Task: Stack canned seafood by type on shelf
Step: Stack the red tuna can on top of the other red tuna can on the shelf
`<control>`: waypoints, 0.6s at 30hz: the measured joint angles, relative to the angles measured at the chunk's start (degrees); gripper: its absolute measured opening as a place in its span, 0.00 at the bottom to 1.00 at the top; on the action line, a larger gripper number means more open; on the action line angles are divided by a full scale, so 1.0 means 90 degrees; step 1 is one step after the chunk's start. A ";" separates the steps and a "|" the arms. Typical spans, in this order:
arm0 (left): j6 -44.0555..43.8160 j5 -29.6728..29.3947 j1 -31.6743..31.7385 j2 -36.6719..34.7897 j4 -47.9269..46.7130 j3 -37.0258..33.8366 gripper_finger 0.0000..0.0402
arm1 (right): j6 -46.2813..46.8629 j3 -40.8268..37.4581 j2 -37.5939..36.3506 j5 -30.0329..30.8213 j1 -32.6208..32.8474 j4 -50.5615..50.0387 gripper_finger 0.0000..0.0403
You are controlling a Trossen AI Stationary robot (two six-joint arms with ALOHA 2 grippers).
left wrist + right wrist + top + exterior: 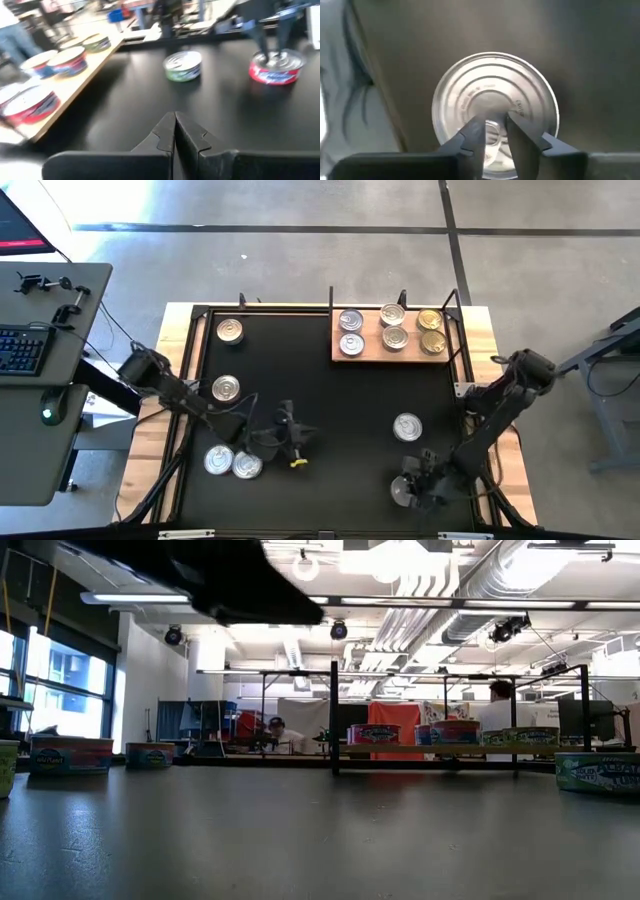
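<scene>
Wooden shelf (392, 352): light-brown board at far edge of black tabletop (320, 380), six short round tins in pairs by type, gold-topped pair at right end.
Right claw (493, 131): near right corner, fingers narrowly parted over pull tab of silver-lidded red tin (495, 111), likely lining up a lift.
Left claw (175, 131): pressed closed, empty, near edge left of centre, waiting.
Loose tins: green-sided one (407, 426) right of centre; four more by left edge.
</scene>
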 joint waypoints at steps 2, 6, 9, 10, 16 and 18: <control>0.0209 0.0402 0.0098 0.0059 0.0146 0.0054 0.00 | -0.0237 0.0020 0.0238 -0.0067 -0.0282 0.0072 0.15; 0.0468 0.0741 0.0173 -0.0061 0.0155 0.0176 0.00 | -0.1643 0.0020 0.0336 0.0650 -0.1122 0.0359 0.09; 0.0647 0.0793 0.0162 -0.0184 0.0111 0.0218 0.00 | -0.3235 0.0066 0.0262 0.2258 -0.1681 0.0781 0.06; 0.0641 0.0815 0.0162 -0.0225 0.0014 0.0218 0.00 | -0.3706 0.0147 0.0183 0.2741 -0.1806 0.1140 0.05; -0.0372 0.1090 0.0547 -0.0111 -0.1123 0.0213 0.00 | -0.4708 0.0281 0.0020 0.2979 -0.2192 0.1561 0.04; -0.0673 0.1070 0.0835 0.0046 -0.1452 0.0208 0.00 | -0.4453 0.0269 0.0036 0.3010 -0.2321 0.1445 0.04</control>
